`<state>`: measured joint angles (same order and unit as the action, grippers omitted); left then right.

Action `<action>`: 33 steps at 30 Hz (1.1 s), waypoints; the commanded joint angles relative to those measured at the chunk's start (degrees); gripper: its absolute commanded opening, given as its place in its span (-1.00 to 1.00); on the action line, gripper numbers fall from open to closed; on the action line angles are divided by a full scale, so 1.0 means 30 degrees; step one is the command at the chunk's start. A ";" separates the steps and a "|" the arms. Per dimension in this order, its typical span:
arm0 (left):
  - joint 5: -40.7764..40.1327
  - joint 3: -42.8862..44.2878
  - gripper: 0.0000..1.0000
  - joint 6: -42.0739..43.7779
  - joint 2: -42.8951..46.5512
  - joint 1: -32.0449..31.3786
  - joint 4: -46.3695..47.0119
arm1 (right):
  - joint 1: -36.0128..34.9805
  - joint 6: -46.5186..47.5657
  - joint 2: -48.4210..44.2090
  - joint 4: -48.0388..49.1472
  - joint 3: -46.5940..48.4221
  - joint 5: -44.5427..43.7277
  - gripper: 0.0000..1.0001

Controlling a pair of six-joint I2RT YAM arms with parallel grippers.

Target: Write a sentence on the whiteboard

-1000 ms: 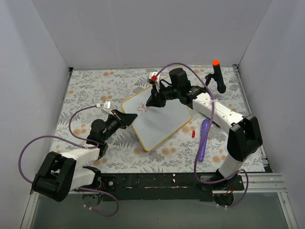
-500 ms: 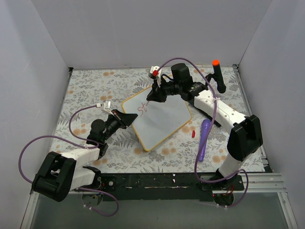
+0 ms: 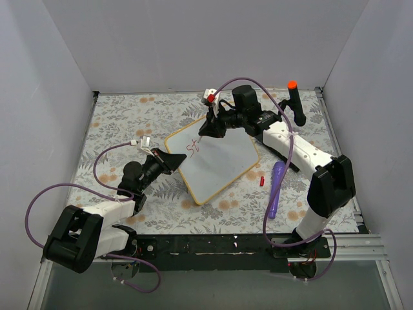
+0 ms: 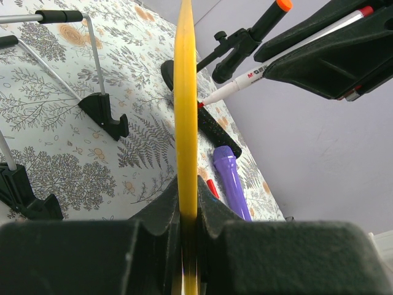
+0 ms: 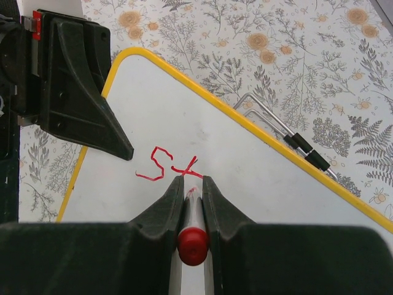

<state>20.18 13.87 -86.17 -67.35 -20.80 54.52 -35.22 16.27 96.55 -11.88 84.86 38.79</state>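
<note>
Slight drift away from the arm bases for the right gripper (image 5: 193,184) since a second ago, and it's pinched tight on the red marker (image 5: 193,243). The tip sits just ahead of its fingers on the whiteboard (image 5: 258,184), right at the end of the sentence (image 5: 167,169), only "St" so far. The left gripper (image 4: 185,209) clamps the board's yellow edge between its jaws.

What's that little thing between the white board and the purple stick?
A small red cap lies there, apart from both the whiteboard and the purple stick, seen in the top view.
</note>
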 commanded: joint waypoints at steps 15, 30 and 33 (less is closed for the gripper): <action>0.0479 0.0329 -1.00 -0.0046 0.0390 -0.0099 0.2128 | 0.0110 -0.0356 0.0277 0.1089 -0.0336 0.0460 -0.97; 0.0537 0.0182 -1.00 -0.0075 0.0302 -0.0099 0.2363 | 0.0081 -0.0326 -0.0251 0.1060 -0.1276 0.0636 -0.97; 0.0537 0.0211 -1.00 -0.0046 0.0302 -0.0099 0.2334 | 0.0080 -0.0356 0.0012 0.1030 -0.0692 0.0636 -0.97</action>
<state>19.79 13.74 -86.96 -67.64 -20.73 54.48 -34.89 14.90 96.71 -10.00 80.55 41.10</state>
